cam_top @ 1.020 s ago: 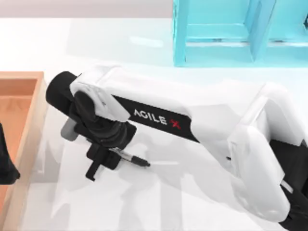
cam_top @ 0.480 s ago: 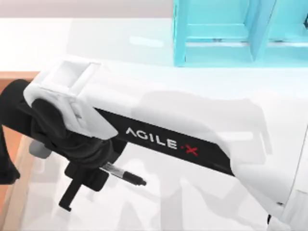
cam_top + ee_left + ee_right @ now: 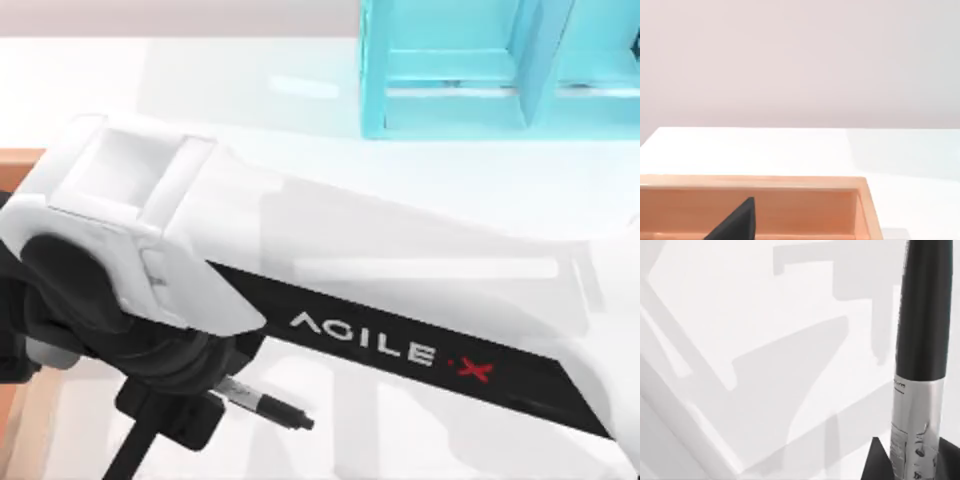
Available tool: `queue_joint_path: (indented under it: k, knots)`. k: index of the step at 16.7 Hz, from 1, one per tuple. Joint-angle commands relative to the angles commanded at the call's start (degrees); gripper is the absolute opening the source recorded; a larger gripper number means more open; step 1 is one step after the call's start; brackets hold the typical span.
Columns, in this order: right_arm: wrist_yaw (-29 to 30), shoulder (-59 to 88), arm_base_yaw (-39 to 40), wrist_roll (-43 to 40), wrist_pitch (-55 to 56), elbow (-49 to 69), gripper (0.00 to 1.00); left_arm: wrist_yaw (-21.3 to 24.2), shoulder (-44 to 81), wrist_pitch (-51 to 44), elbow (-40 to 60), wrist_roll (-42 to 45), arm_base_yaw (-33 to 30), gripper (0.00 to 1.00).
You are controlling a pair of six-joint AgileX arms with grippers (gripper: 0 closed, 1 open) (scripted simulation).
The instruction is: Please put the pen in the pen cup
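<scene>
Our right gripper (image 3: 200,415) sits at the lower left of the top view, its black fingers clamped on the pen (image 3: 268,406). The pen lies roughly level in the grip, its black end pointing toward the table's right side and its pale barrel running back between the fingers. In the right wrist view the pen (image 3: 920,365) stands close to the camera, black section farther out, clear barrel with small print nearer the fingers (image 3: 877,462), which press on it from both sides. The pen is off the table (image 3: 420,180), carried above the white surface with shadows of the arm beneath it.

From the gripper, our right arm (image 3: 380,310) runs as a long white link with a black stripe, diagonally across the top view from lower left toward the right edge, reaching well over to the left half of the table.

The wooden tray (image 3: 20,160) lies along the table's left edge, beside the right arm's wrist. In the left wrist view the tray (image 3: 790,182) shows an orange-brown wall and inner floor, with a dark wedge (image 3: 737,222) at the frame's lower edge; we cannot tell what that is. A blue shelf unit (image 3: 480,70) stands at the far side of the table, with upright dividers.
</scene>
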Motion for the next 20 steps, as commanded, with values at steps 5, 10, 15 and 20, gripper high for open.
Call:
queue_joint_path:
  k: [5,10,15,20]
  knots:
    - [-4.2,-0.2,-5.2,-2.3,4.6,-5.5,0.0,0.0,0.0,0.0,0.0,0.0,0.0,1.0]
    - [-18.6,-3.2,-22.5,-8.5,20.3,-21.3,0.0,0.0,0.0,0.0,0.0,0.0,0.0,1.0]
    - [-41.5,-9.4,-48.3,-15.5,44.9,-40.1,0.0,0.0,0.0,0.0,0.0,0.0,0.0,1.0]
    - [-69.0,-17.6,-77.0,-21.5,73.1,-57.3,0.0,0.0,0.0,0.0,0.0,0.0,0.0,1.0]
